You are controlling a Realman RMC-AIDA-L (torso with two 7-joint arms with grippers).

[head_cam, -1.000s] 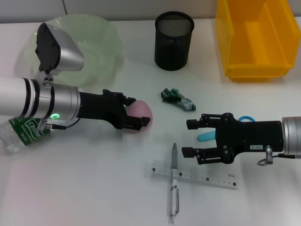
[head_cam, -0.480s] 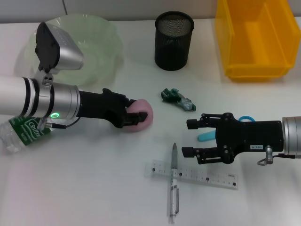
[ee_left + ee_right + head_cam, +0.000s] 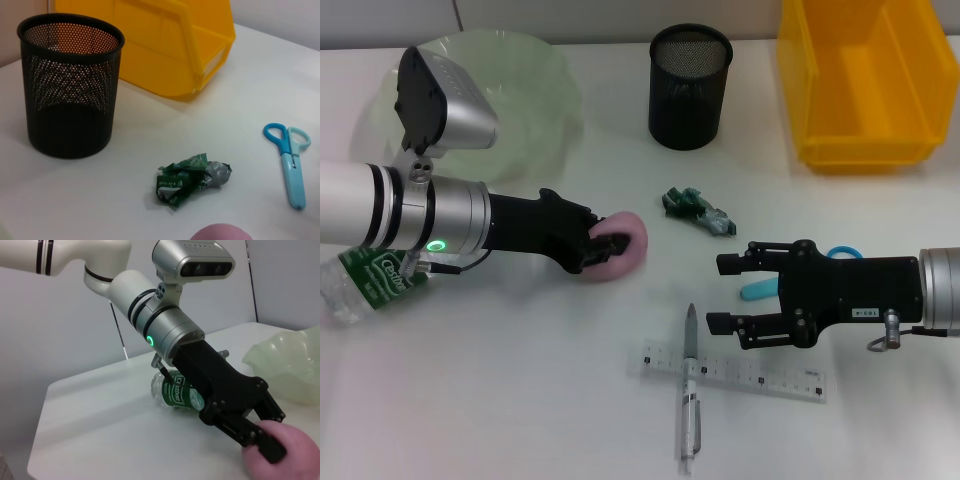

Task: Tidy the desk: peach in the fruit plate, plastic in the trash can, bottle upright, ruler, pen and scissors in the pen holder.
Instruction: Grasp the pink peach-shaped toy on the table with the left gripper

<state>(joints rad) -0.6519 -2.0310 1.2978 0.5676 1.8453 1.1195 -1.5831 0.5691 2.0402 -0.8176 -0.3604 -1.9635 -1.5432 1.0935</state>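
Note:
My left gripper (image 3: 608,246) is shut on the pink peach (image 3: 628,238), which rests on the table; in the right wrist view its black fingers (image 3: 260,437) clamp the peach (image 3: 290,452). The pale green fruit plate (image 3: 520,90) stands at the back left. A crumpled green plastic (image 3: 698,209) lies mid-table. My right gripper (image 3: 717,293) hovers open above the table, covering part of the blue scissors (image 3: 841,253). The clear ruler (image 3: 740,373) and the pen (image 3: 688,400) lie crossed near the front. The bottle (image 3: 365,285) lies on its side under my left arm.
The black mesh pen holder (image 3: 690,85) stands at the back centre and the yellow trash can bin (image 3: 865,85) at the back right. In the left wrist view the plastic (image 3: 192,178) lies between the pen holder (image 3: 70,90) and the scissors (image 3: 291,160).
My left gripper's fingers closed on the peach and nudged it slightly away from the arm. The right arm has not moved.

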